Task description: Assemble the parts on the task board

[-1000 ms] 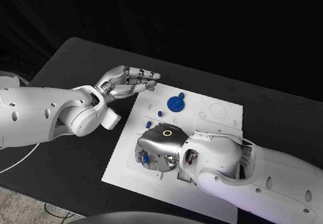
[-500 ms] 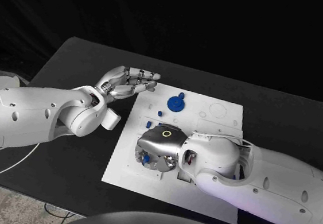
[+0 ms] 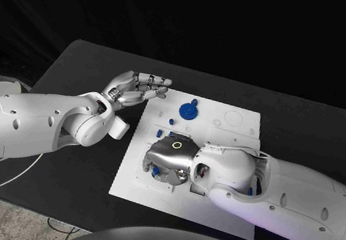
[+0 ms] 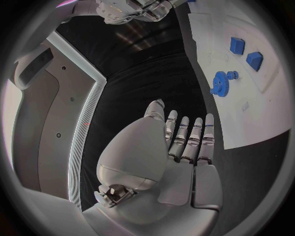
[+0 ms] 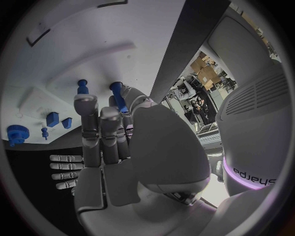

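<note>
The white task board [image 3: 212, 211] lies in the middle of the black table. My right hand [image 3: 170, 157] hovers low over the board's left part. It pinches a blue peg [image 5: 118, 100] between thumb and fingers, and a bit of blue [image 3: 156, 171] shows beneath the hand. A second blue peg [image 5: 82, 87] stands on the board just beside it. A blue gear [image 3: 190, 110] and two blue blocks [image 4: 237, 45] lie toward the board's far left. My left hand [image 3: 138, 86] floats open at the board's far left corner, fingers straight and together, holding nothing.
A small blue pin [image 3: 172, 120] lies between the gear and my right hand. The right forearm [image 3: 295, 196] covers the board's right middle. Bare black table [image 3: 315, 131] stretches right of the board, and its left edge is near my left arm [image 3: 37, 125].
My right hand has barely moved, still pinching the blue peg. The left hand has stayed put.
</note>
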You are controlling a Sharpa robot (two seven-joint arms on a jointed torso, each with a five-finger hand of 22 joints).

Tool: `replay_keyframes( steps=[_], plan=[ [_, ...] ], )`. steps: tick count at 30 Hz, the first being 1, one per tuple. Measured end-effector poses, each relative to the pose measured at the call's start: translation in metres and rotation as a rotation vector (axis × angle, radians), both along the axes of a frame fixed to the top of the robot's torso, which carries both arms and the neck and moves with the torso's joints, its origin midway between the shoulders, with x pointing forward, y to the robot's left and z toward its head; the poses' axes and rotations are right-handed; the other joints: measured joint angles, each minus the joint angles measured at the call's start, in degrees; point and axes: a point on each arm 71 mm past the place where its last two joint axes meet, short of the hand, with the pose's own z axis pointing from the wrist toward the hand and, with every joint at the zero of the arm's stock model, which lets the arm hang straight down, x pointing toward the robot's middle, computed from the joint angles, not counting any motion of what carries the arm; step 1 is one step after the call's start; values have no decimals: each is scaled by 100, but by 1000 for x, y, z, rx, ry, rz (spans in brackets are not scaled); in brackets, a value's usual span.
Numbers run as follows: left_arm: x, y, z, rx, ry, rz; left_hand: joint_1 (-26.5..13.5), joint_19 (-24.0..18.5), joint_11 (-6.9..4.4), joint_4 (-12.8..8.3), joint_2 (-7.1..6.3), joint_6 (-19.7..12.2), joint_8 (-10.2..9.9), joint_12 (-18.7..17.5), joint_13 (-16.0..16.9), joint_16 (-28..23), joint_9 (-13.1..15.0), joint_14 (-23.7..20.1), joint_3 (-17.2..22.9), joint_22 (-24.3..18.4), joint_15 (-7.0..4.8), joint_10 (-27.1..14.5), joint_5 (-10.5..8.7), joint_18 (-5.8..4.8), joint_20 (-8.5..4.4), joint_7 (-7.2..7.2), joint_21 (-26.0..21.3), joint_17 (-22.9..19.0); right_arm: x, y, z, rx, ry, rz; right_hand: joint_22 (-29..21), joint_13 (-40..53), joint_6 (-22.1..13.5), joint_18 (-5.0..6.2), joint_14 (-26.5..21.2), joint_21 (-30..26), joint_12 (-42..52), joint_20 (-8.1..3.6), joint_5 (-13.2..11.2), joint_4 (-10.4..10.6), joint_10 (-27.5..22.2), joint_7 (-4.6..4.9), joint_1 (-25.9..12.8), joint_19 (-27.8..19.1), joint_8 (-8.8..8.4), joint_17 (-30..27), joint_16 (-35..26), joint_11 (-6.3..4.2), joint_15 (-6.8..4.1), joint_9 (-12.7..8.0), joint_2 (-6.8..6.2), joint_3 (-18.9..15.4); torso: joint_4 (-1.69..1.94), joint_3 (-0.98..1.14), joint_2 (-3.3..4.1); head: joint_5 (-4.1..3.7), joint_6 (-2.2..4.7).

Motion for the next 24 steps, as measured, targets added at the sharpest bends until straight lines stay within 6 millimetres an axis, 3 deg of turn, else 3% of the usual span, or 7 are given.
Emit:
replay_keyframes(
  steps=[3,5,8,11,14,18,24],
  plan=[
    [0,0,0,-3,3,0,0,0,0,0,0,0,0,0,0,0,0,0,0,0,0,0,0,0,0,0,0,0,1,-1,0,-2,-3,-2,0,-41,-424,1,-43,-149,-154,-1,-240,135,-223,-45,-257,-74,-88,-52,-46,-156,22,-106,-92,-101,0,-1,-1,-1,0],
    [0,0,0,-4,5,1,0,0,0,0,0,0,0,0,0,0,0,0,0,0,0,0,0,0,0,0,0,0,1,-2,-1,-4,-3,-5,0,-73,-714,1,-74,-235,-254,30,-454,234,-527,-117,-438,-105,-88,-73,-63,-120,27,-184,-193,-201,1,-1,-2,-2,0],
    [0,0,-1,-6,8,2,0,0,0,0,0,0,0,0,0,0,0,0,0,0,0,0,0,0,0,0,0,0,3,-7,-2,-7,-1,-15,-1,-49,-1105,1,-141,-417,-284,85,-830,351,-927,-318,-635,-160,-88,-118,-113,-74,60,-290,-273,-497,3,1,-2,1,0],
    [0,1,-1,-7,10,3,0,0,0,0,0,0,0,0,0,0,0,0,0,1,0,0,0,0,0,0,0,0,5,-13,-2,-2,4,-32,-1,27,-1288,1,-183,-533,-235,101,-1142,595,-1214,-342,-707,-176,-88,-120,-113,-34,102,-355,-345,-849,3,2,-4,18,0],
    [1,1,-1,-7,12,5,0,0,0,0,0,0,0,0,0,0,0,0,0,1,0,0,0,0,0,0,0,0,7,-24,-1,20,19,-57,-1,92,-1329,1,-183,-581,-126,121,-1235,876,-1372,-300,-780,-196,-88,-83,-104,-4,102,-384,-420,-1093,1,5,-7,39,0],
    [1,2,-1,-6,13,8,16,0,0,0,16,0,0,0,0,0,0,0,0,-10,0,0,0,0,0,0,0,0,12,-42,9,79,44,-105,-1,178,-1228,1,-133,-412,54,134,-1235,1015,-1395,-129,-922,-175,-39,104,90,12,141,-384,-559,-1221,-1,5,-14,45,0],
    [1,4,-3,-3,17,12,22,0,0,0,22,0,0,0,0,0,0,0,0,-10,0,0,0,0,0,0,0,0,30,-80,45,223,57,-212,-1,412,-990,1,66,66,565,182,-1235,989,-995,115,-1227,12,92,476,457,-24,203,-359,-413,-1257,-13,2,-20,1,0]
  ],
)
